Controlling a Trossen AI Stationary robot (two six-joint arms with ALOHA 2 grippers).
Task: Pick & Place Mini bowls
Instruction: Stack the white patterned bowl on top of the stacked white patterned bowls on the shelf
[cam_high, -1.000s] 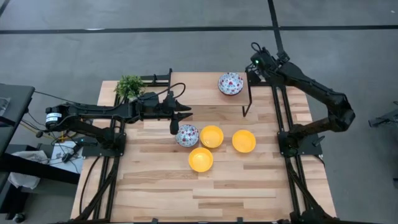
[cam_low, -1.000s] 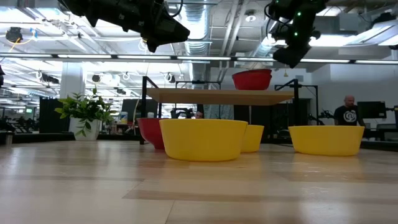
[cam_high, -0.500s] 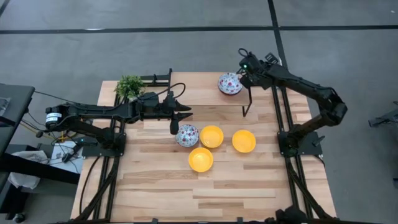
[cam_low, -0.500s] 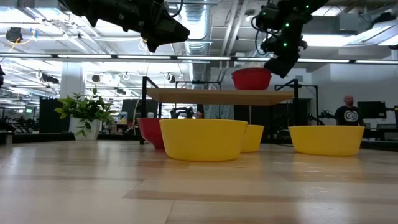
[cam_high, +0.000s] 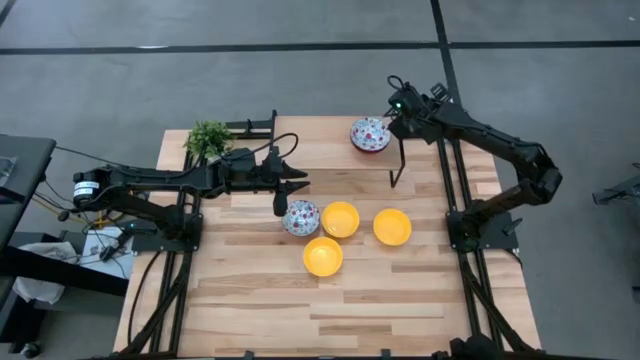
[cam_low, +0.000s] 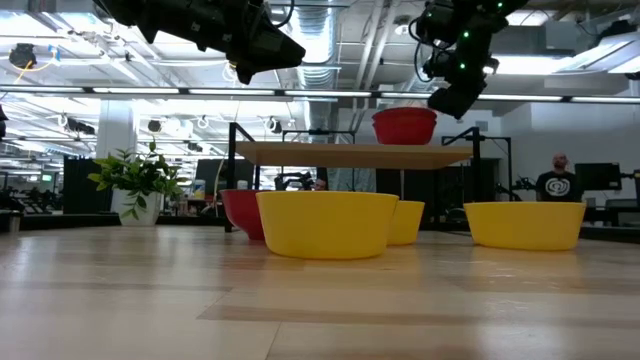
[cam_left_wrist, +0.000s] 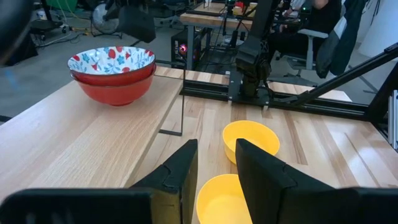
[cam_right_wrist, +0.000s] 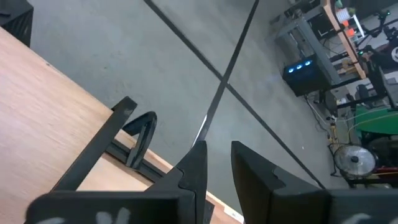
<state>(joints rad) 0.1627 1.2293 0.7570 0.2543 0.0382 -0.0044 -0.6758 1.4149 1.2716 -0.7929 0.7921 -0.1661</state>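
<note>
Up on the raised wooden shelf (cam_high: 330, 143) at the far side of the table (cam_high: 260, 300), a floral bowl (cam_high: 370, 134) sits near the shelf's right end; in the left wrist view it looks like two nested bowls (cam_left_wrist: 112, 73), a speckled white one inside a red-walled one, though the high view does not separate them. Forward of the shelf, on the table top, another floral bowl (cam_high: 300, 217) stands just past the shelf's front edge, touching or nearly touching a yellow bowl (cam_high: 340, 219) on its right. A second yellow bowl (cam_high: 392, 227) lies further right, apart from it, and a third yellow bowl (cam_high: 323, 256) lies nearer the front, just beside the first two.

The right gripper (cam_high: 397, 108) hangs above the shelf's right end, just beside the shelf bowl and a little higher; in the low view it (cam_low: 455, 92) is clear of the bowl's rim. Its fingers (cam_right_wrist: 194, 168) stand a narrow gap apart with nothing between them.

The left gripper (cam_high: 298, 183) reaches over the shelf's front edge, above and just behind the floral bowl on the table. Its fingers (cam_left_wrist: 180, 171) are also narrowly parted and empty.

A small potted plant (cam_high: 208, 138) stands at the shelf's left end.
</note>
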